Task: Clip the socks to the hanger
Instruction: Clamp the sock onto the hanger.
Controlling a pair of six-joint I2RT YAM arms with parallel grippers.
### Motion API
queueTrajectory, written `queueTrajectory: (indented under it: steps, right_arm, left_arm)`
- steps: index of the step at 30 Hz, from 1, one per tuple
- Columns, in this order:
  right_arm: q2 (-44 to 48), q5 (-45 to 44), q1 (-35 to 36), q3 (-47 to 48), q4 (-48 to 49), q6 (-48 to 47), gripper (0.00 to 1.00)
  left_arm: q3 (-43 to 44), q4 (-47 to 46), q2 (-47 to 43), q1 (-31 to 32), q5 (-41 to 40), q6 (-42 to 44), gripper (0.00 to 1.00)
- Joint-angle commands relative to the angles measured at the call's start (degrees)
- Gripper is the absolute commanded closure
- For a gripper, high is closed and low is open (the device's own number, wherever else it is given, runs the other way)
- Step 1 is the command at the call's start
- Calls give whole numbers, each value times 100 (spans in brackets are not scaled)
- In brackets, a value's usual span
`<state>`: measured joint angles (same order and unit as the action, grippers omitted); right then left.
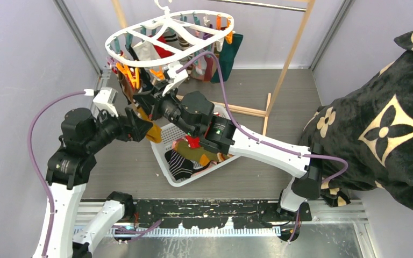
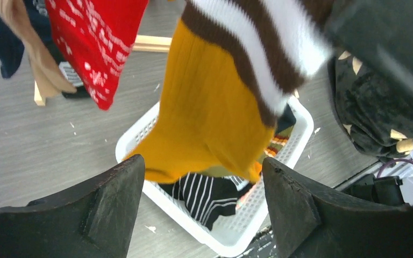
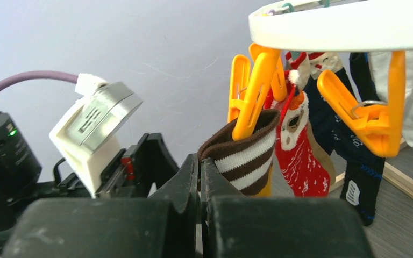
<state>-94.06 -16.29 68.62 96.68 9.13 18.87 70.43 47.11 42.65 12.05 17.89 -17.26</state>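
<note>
Hanging from an orange peg (image 3: 253, 91), mustard sock (image 3: 244, 161) is pinched by right end effector (image 3: 199, 174); left end effector (image 2: 203, 164) released.

No readable text, no legible labels

Mustard sock (image 2: 204, 118) with brown-and-white striped cuff (image 3: 244, 156)
</note>
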Motion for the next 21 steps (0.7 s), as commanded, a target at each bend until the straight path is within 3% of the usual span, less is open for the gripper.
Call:
queueTrajectory:
  steps: [1, 5, 8, 10, 12, 14, 16, 21]
  right_arm:
    - [-104, 279, 2, 467, -105, 178, 99]
    - [-131, 298, 1, 514, -124, 226, 99]
    - [-115, 302, -29, 488, -115, 301, 95]
    - [-41, 320, -92, 381, -73, 413, 85]
    - [98, 369, -198, 194, 4, 546, 62]
    - [308, 526, -367, -96, 101, 714, 46]
    - [636, 759, -604, -559, 247, 911, 37]
    - [1356, 1734, -1374, -1635, 553, 1568, 30]
  left_arm:
    - [348, -933, 219, 17, -1, 241, 23]
    - [395, -1022, 279, 17, -167, 224, 38]
    - [267, -1011, 191, 17, -349, 180, 68]
    - [195, -961, 141, 22, -655, 200, 84]
    - [186, -828, 149, 16, -1007, 254, 96]
    - [213, -739, 161, 17, -1280, 287, 100]
    - [244, -727, 171, 17, -1426, 322, 100]
    - [377, -737, 219, 17, -1530, 272, 100]
